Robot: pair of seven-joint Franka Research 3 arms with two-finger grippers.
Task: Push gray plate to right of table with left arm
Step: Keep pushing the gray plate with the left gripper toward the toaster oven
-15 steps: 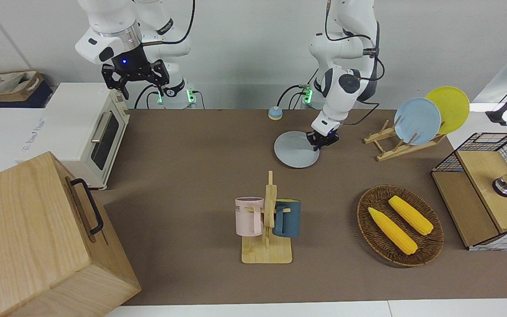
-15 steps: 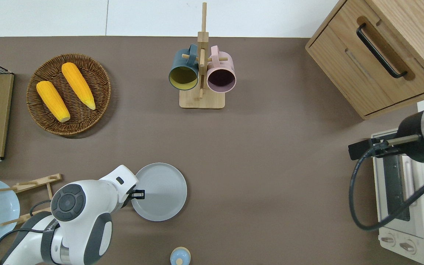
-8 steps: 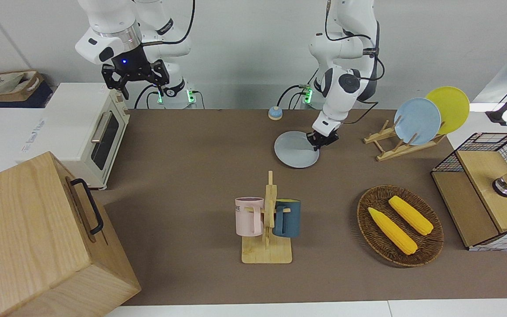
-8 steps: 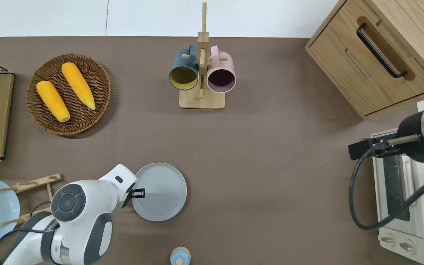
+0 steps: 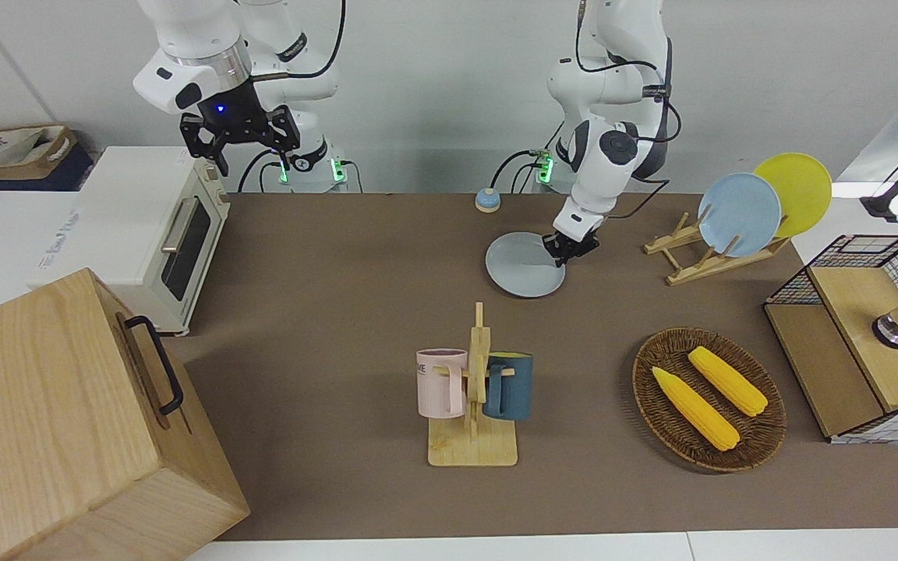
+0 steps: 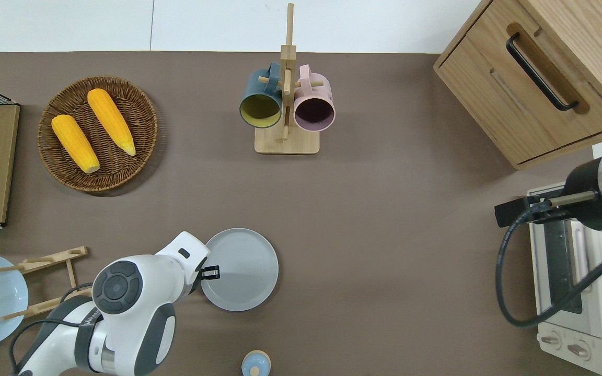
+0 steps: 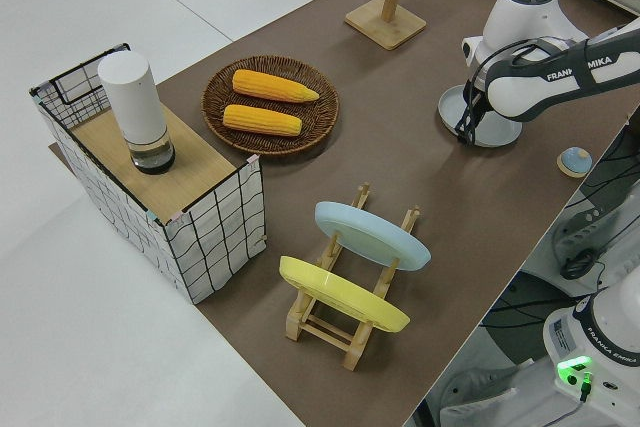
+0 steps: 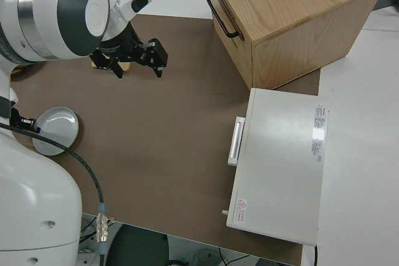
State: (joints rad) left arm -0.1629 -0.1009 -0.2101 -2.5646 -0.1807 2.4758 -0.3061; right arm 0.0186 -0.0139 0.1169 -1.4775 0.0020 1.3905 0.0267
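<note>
Left gripper (image 6: 211, 272): low at the plate's rim, on the edge toward the left arm's end of the table (image 6: 384, 219); its fingers are nearly pressed together.
Plate (image 6: 241, 271): pale gray, shallow, lying flat on the brown mat, nearer to the robots than the mug rack (image 6: 286, 104) and well apart from the plate stand (image 6: 45, 271).
Handling (judged): stiff and fairly light; a smooth underside should slide on the mat, though the mat may drag. If ceramic, it would chip when knocked hard or run into the oven (image 6: 572, 292).
Contact point (judged): the outer rim at the level of the plate's centre, pushed along a line through the centre. An off-centre push would likely spin the plate away from the fingers.
Path: bare mat lies between the plate and the oven.
Right gripper (image 5: 242, 140): parked, fingers spread.
</note>
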